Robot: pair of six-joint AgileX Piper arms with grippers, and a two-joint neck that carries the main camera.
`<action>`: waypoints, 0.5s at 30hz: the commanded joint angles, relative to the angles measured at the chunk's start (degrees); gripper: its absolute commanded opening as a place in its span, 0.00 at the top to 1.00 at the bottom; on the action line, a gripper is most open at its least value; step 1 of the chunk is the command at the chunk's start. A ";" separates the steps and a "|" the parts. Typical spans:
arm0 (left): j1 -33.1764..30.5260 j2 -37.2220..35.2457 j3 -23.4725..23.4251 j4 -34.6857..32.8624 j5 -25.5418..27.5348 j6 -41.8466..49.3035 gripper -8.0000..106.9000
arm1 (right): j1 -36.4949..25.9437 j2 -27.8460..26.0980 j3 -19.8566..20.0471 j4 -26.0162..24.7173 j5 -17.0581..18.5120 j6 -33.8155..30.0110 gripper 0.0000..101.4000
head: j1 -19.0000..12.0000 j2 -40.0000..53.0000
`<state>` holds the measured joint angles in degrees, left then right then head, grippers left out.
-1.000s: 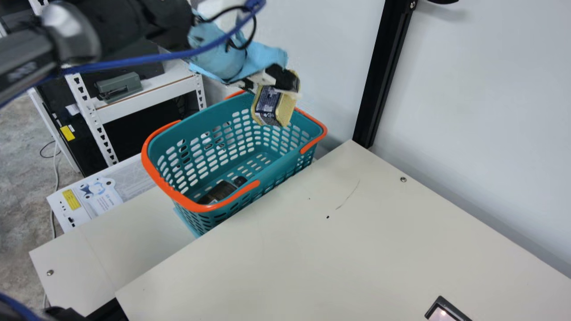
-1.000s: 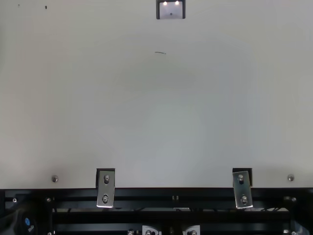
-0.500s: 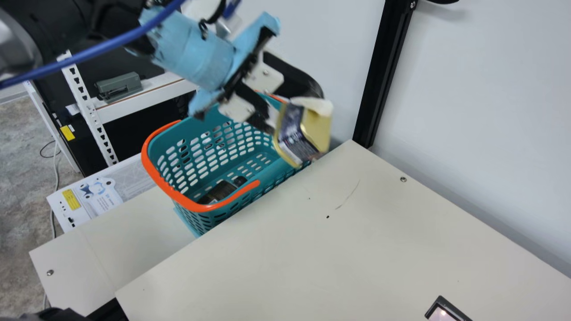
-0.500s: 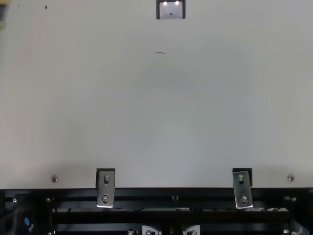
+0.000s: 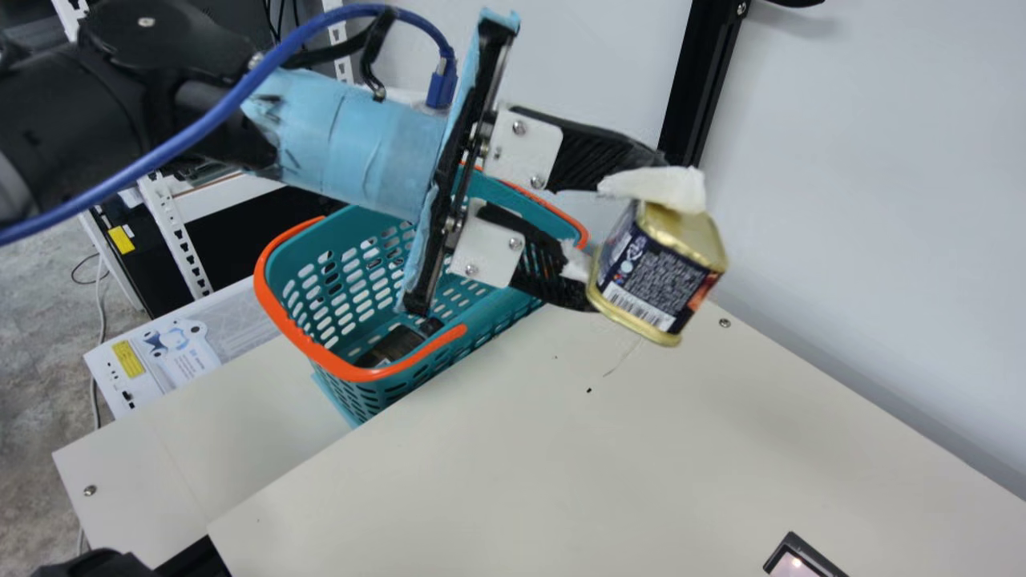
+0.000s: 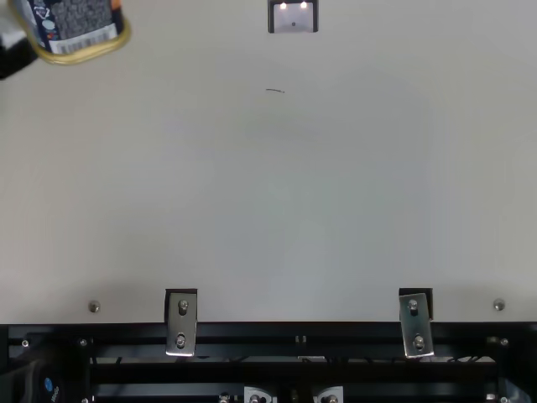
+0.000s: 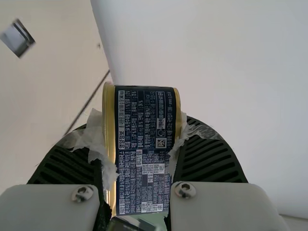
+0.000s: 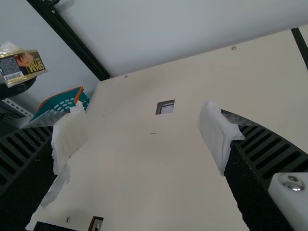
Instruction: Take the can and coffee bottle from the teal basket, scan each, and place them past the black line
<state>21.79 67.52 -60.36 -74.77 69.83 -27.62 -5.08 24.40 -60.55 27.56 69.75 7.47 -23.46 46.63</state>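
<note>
Left ribbed end effector (image 5: 625, 232) gripping a gold-rimmed metal can (image 5: 657, 280), perforated teal basket (image 5: 276, 308) sitting at its nine o'clock in main view, right end effector (image 8: 144, 137) gaping wide

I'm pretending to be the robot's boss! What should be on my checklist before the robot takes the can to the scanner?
1. Left tool has the can pinched between its fingers: ok.
2. Can is out of the basket: ok.
3. Barcode points down at the scanner: not ok, the top view sees it from above.
4. Right tool is empty, with its fingers apart: ok.
5. Dark bottle is waiting in the basket: ok.
6. Can is pinched tightly enough not to slip: cannot tell.
</note>
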 commanded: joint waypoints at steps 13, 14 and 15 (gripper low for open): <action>-5.77 -9.12 6.60 -9.55 0.07 -11.32 0.84 | 0.00 0.00 0.00 0.00 0.00 0.00 0.00 | -1.54 1.08; -6.47 -9.75 6.95 -10.00 0.07 -12.16 0.84 | 0.00 0.00 0.00 0.00 0.00 0.00 0.00 | -1.54 1.08; -6.98 -10.55 7.31 -10.20 0.07 -13.07 0.84 | 0.00 0.00 0.00 0.00 0.00 0.00 0.00 | -1.54 1.08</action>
<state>15.68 57.93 -53.46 -84.61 69.83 -39.34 -5.08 24.40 -60.55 27.56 69.75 7.47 -23.46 46.63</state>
